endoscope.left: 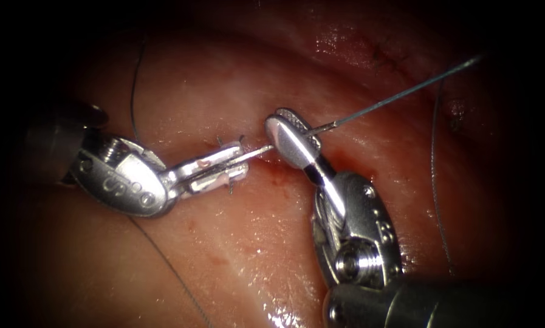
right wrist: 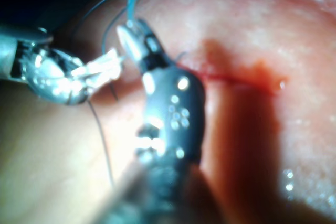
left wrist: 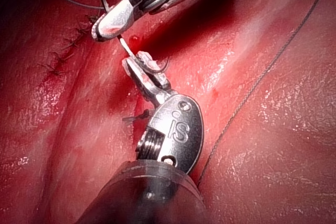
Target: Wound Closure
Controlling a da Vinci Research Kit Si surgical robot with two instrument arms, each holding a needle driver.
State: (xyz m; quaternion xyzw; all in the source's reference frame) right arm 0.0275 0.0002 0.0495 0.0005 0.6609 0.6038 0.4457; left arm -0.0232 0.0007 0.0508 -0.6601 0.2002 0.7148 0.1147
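Needle [endoscope.left: 257,152] lies between the two tools, above the tissue [endoscope.left: 236,243] and not in it. Left tool [endoscope.left: 223,170] has its jaws closed on one end of the needle. Right tool [endoscope.left: 290,136] has its jaws closed on the other end, where the thread [endoscope.left: 400,94] begins and runs tight up to the right. Both tools meet over the cut [right wrist: 231,80], with red fluid [endoscope.left: 278,176] just beside them
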